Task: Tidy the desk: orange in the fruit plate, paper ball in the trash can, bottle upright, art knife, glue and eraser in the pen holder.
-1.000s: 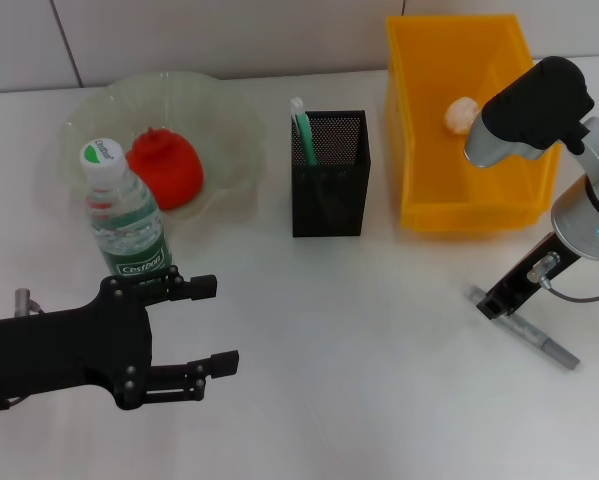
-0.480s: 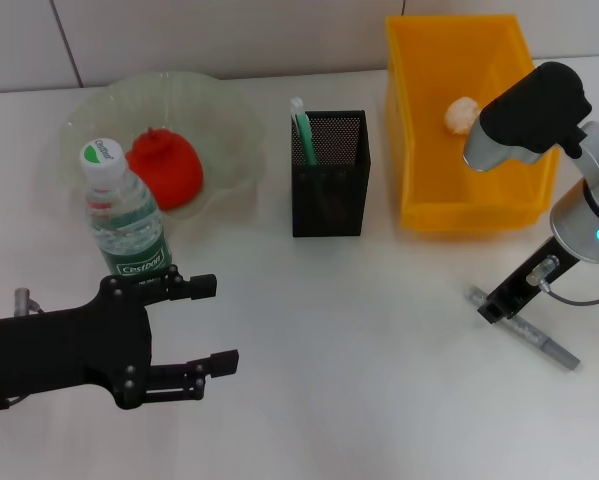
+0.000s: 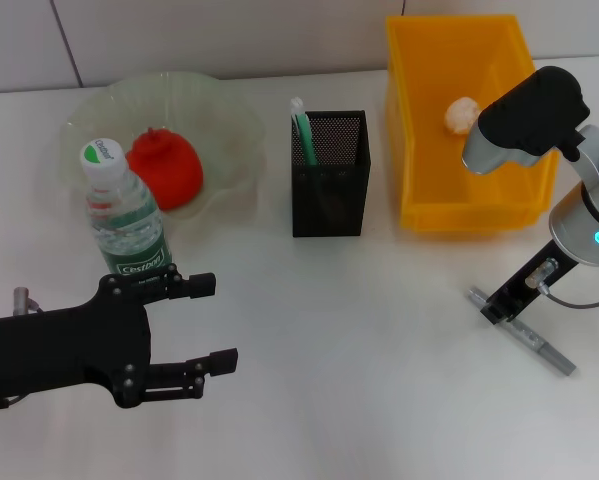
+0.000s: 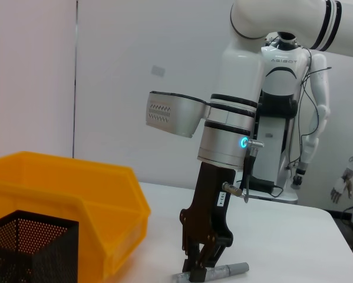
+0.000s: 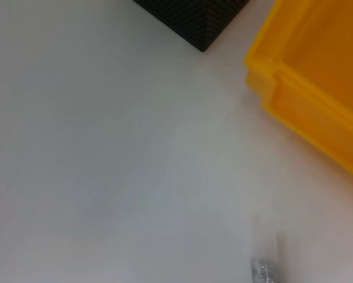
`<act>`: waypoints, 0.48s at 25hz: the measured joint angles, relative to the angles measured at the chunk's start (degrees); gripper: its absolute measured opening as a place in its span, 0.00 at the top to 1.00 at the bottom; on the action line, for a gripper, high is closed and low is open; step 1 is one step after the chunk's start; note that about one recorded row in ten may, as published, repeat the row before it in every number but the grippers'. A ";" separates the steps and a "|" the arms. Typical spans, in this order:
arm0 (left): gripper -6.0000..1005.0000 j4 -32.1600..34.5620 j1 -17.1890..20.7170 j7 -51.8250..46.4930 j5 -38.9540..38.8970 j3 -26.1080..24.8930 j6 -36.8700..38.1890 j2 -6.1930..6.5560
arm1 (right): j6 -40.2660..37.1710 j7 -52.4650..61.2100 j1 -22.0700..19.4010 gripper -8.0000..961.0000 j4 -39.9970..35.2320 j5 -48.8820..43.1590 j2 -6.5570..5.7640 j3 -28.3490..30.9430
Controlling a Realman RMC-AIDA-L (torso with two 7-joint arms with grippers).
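We judged the step in hand to be picking up the art knife point(image 3: 524, 335), which lay flat on the table point(image 3: 359, 360) in front of the trash can point(image 3: 459, 120) — its long axis ran diagonally, one end toward the pen holder point(image 3: 329, 175), the other toward our right front edge; the right gripper point(image 3: 497, 308) stood down over the inner end, fingers astride the handle, though we could not tell whether they had closed; a good grasp would pinch across the width and lift straight; the left gripper point(image 3: 201, 325) hung open and empty near the upright bottle point(image 3: 124, 215).
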 joint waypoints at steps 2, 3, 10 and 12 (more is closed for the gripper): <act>0.19 0.00 0.00 0.00 0.00 -0.02 0.00 0.00 | 0.00 0.02 0.00 0.83 -0.04 -0.01 0.00 0.00; 0.19 0.00 0.00 0.00 0.00 -0.04 0.00 0.00 | 0.00 0.02 -0.01 0.85 -0.12 -0.01 0.00 0.00; 0.19 0.00 0.00 0.00 0.02 -0.09 0.00 0.00 | -1.01 0.13 -0.52 0.85 -3.96 0.67 0.09 -0.05; 0.19 0.00 0.01 0.00 0.01 -0.14 0.00 0.00 | -1.29 0.20 -0.71 0.85 -5.09 0.99 0.11 -0.04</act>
